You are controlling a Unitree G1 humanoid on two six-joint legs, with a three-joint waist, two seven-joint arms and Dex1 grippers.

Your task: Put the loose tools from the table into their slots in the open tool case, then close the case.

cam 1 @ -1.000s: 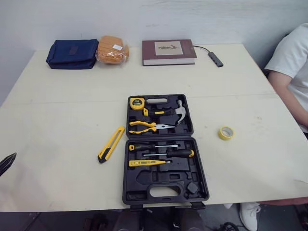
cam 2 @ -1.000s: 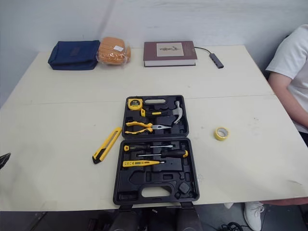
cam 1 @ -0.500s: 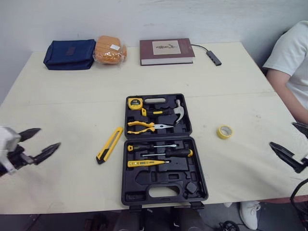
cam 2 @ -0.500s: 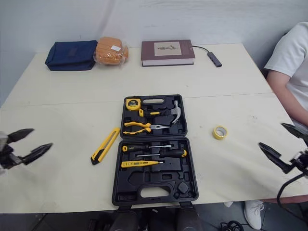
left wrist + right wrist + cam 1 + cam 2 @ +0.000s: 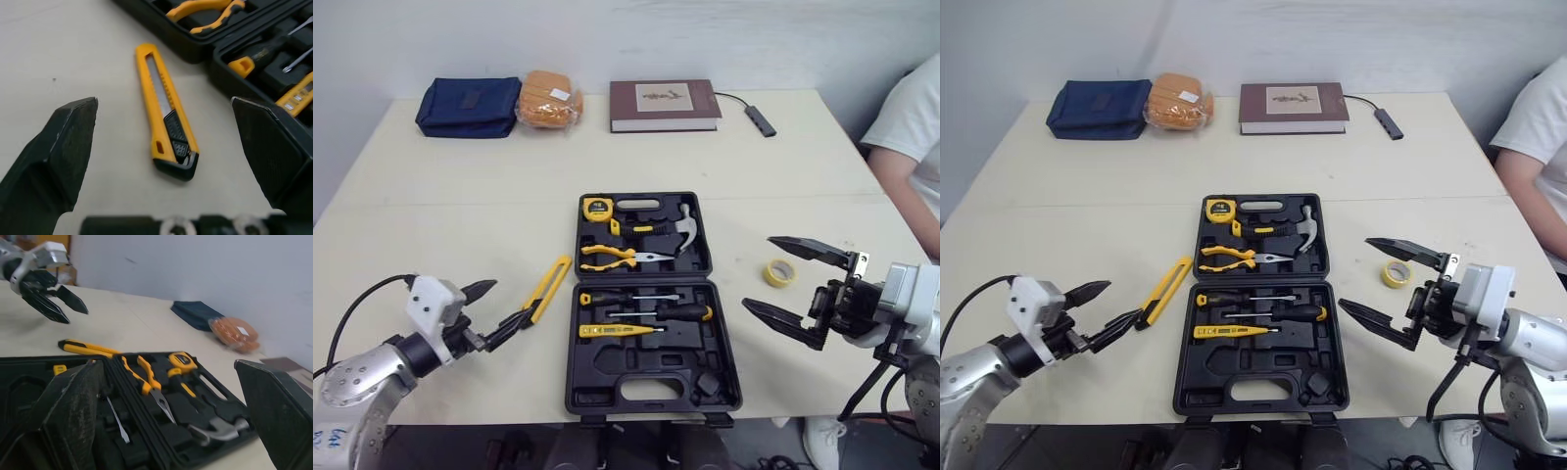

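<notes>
The black tool case (image 5: 646, 304) lies open at the table's middle. It holds a tape measure (image 5: 596, 208), a hammer (image 5: 671, 227), pliers (image 5: 612, 258), screwdrivers (image 5: 646, 311) and a yellow tester (image 5: 617, 330). A yellow utility knife (image 5: 546, 287) lies on the table just left of the case, and in the left wrist view the knife (image 5: 166, 115) lies between my spread fingers. My left gripper (image 5: 514, 299) is open at the knife's near end. A yellow tape roll (image 5: 780, 272) lies right of the case. My right gripper (image 5: 757, 273) is open beside the roll, holding nothing.
Along the far edge sit a blue pouch (image 5: 468, 94), an orange packet (image 5: 549, 98), a brown book (image 5: 665, 104) and a black adapter on a cable (image 5: 762, 119). A person's sleeve and arm (image 5: 911, 127) are at the table's right side.
Both arms have swung inward. The left gripper moved right to the knife's near end. The right gripper moved left to the tape roll. The tools have not moved.
</notes>
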